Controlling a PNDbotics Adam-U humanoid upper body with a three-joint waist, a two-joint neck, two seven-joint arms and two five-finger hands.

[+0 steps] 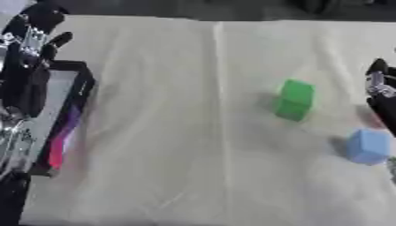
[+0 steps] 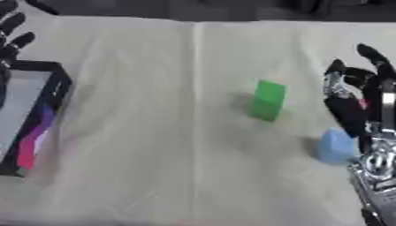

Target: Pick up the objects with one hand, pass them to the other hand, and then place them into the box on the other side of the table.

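Cream cloth [image 1: 193, 145] covers the whole table, with one crease running from the far edge toward me, and the wide middle stretch lies open between my two hands. At the left edge sits the black-walled box [image 1: 77, 95], its pale floor showing, with a pink and purple pattern [image 1: 63, 137] along the outside of the right wall. My left hand [image 1: 31, 66] hangs over the box, fingers straight and spread, gripping nothing. Right of the crease stands a green block [image 2: 268, 100], about as tall as wide, sitting flat. Nearer to me and further right rests a light blue block [image 2: 336, 146], squat, just beside my right hand [image 2: 357, 95], whose fingers point up, relaxed and empty, near the table's right edge.
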